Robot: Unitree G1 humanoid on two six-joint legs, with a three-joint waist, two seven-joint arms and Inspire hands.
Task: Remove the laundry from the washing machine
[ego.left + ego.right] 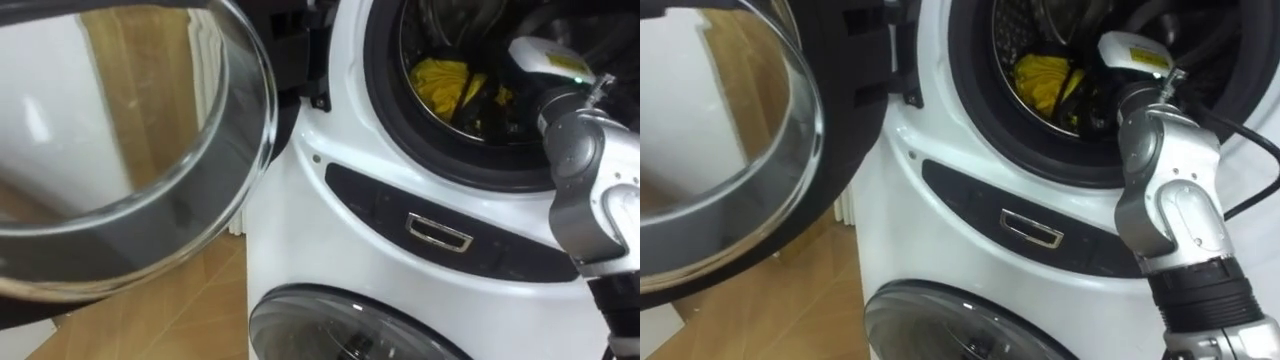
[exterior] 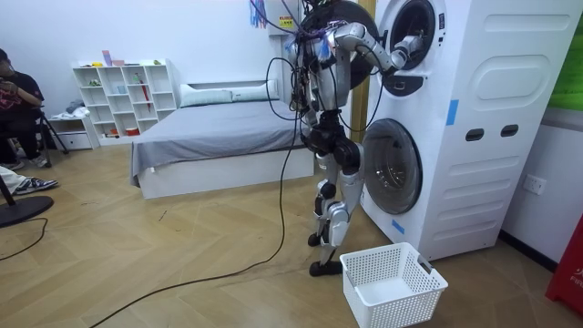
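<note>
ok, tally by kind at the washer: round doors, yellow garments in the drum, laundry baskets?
Round doors: 2 (upper door open, lower door shut)
Yellow garment: 1
White laundry basket: 1
Total: 4

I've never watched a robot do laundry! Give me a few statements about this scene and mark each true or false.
1. The upper machine's door is swung open. True.
2. The yellow cloth is lying in the basket. False: the yellow cloth lies inside the upper drum.
3. The robot's right arm reaches into the upper drum. True.
4. The lower machine's door is open too. False: the lower door is shut.
5. A white basket stands on the floor by the robot's feet. True.
</note>
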